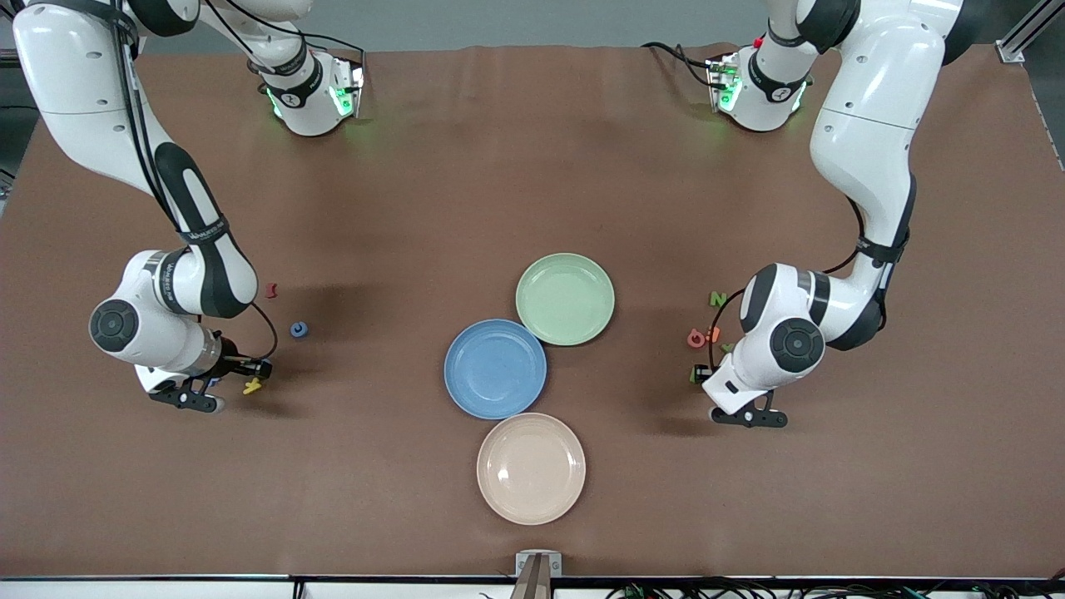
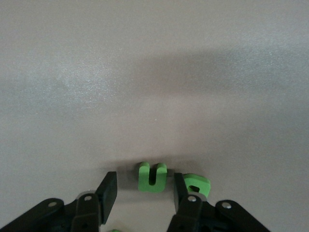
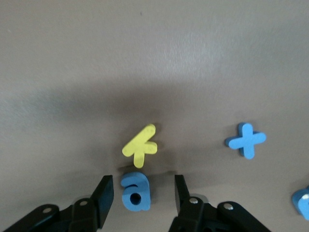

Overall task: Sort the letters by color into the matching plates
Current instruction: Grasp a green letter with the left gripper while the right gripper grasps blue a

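- Left end effector (image 2: 142, 193), low over the desk: jaws partly open around green U (image 2: 153, 177), not gripping; neighbouring green piece (image 2: 196, 183) may snag.
- Right end effector (image 3: 143, 195): partly open around blue a (image 3: 135, 191); yellow piece (image 3: 140, 145) may be nudged.

Even overhead light fell on the worktop (image 1: 516, 183); soft shadows pooled under both arms, and the wrist views looked greyer and softer.

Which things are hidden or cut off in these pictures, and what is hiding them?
- Front view: the green U and the blue a are hidden under the arms' wrists.
- Left wrist view: a second green piece is half covered by a finger.
- Right wrist view: a blue piece is cut off by the picture's edge.
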You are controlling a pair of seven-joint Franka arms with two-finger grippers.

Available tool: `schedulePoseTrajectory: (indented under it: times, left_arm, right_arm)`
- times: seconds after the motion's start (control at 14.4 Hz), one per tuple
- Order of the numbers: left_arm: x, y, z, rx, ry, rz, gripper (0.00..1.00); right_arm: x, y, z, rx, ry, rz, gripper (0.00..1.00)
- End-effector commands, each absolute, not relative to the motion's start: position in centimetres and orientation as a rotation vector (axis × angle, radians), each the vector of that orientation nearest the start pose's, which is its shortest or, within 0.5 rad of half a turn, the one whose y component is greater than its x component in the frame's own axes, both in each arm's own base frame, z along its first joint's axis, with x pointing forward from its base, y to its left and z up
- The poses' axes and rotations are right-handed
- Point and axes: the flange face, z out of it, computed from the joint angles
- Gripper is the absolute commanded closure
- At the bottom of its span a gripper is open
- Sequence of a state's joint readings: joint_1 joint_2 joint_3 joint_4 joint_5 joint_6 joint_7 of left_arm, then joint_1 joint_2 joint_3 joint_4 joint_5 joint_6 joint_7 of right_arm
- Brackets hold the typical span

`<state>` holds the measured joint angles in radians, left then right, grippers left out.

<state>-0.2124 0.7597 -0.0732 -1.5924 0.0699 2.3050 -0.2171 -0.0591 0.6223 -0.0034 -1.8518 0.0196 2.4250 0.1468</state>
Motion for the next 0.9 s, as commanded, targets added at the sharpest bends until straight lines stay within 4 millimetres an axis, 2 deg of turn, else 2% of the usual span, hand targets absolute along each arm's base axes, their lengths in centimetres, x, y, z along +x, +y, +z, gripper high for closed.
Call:
schedulePoseTrajectory:
  times: [0.0, 0.28, 0.42, 0.69, 0.83]
  left_arm:
    - [67.28, -18.63, 18.27, -3.119, 0.164, 0.036, 0.45]
    - [67.41, -18.33, 18.33, -3.121, 0.155, 0.034, 0.45]
    - [67.41, -18.44, 18.29, -3.121, 0.153, 0.034, 0.46]
    - [67.31, -19.0, 17.61, -3.129, 0.14, 0.014, 0.47]
    - [67.41, -18.94, 17.58, -3.129, 0.14, 0.002, 0.49]
  right_arm:
    - [63.0, -3.68, 17.75, -3.084, 0.393, 0.088, 0.4]
    - [62.55, -3.55, 17.29, -3.083, 0.375, 0.107, 0.4]
    - [62.57, -3.46, 17.3, -3.083, 0.371, 0.105, 0.44]
    - [62.65, -3.46, 17.37, -3.083, 0.371, 0.1, 0.69]
    - [62.68, -3.47, 17.39, -3.083, 0.371, 0.095, 0.78]
